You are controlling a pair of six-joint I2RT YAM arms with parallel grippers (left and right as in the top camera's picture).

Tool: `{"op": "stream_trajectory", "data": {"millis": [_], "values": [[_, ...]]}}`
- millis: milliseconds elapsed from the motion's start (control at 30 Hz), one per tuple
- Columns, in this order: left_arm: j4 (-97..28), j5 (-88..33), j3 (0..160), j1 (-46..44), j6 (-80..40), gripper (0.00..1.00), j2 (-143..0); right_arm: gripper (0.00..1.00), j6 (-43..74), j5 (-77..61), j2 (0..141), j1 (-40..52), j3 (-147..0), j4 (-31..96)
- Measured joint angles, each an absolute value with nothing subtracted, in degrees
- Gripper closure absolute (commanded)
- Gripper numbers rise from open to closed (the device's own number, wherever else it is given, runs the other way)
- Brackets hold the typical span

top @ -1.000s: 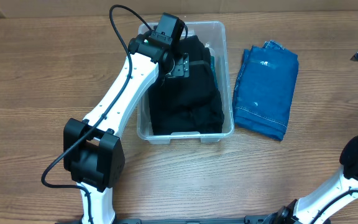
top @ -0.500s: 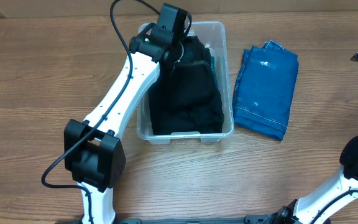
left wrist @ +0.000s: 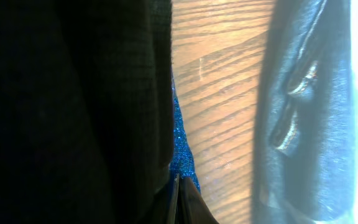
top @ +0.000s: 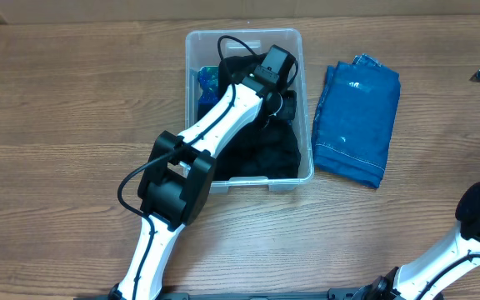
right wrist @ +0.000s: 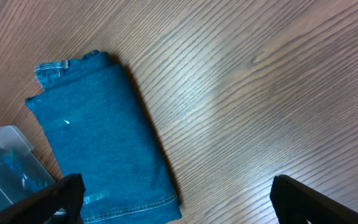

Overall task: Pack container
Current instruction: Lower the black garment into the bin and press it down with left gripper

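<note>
The clear plastic container (top: pixel 245 32) stands mid-table, holding a black garment (top: pixel 261 150) and a blue sparkly piece (top: pixel 207 80) at its back left. My left gripper (top: pixel 280 100) is down inside the container near its right wall. In the left wrist view its jaws (left wrist: pixel 180 200) are shut, pressed beside the black garment (left wrist: pixel 73 106) and a strip of blue sparkly cloth (left wrist: pixel 180 146); nothing shows between them. The container wall (left wrist: pixel 316 112) runs along the right. My right gripper (right wrist: pixel 179 208) hangs open high above the table's right side.
Folded blue jeans (top: pixel 357 121) lie on the wood just right of the container, also under my right wrist as jeans (right wrist: pixel 98 137). A container corner (right wrist: pixel 5 168) shows at that view's lower left. The left arm (top: pixel 215 125) crosses the container's front-left.
My left arm swung from over the container's back middle across to its right side and down, and its jaws closed. The blue sparkly piece at the back left is now uncovered.
</note>
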State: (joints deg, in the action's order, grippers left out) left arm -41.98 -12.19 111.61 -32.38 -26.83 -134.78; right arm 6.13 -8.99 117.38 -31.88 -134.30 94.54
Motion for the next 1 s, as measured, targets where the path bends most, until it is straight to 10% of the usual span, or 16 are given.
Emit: {"op": "stream_trajectory", "data": {"millis": [1000], "values": [[-50.92, -4.51, 119.59, -25.26, -26.79, 0.83, -136.03, 0.0, 6.15, -8.99, 117.38, -31.88, -134.3, 94.54]]}}
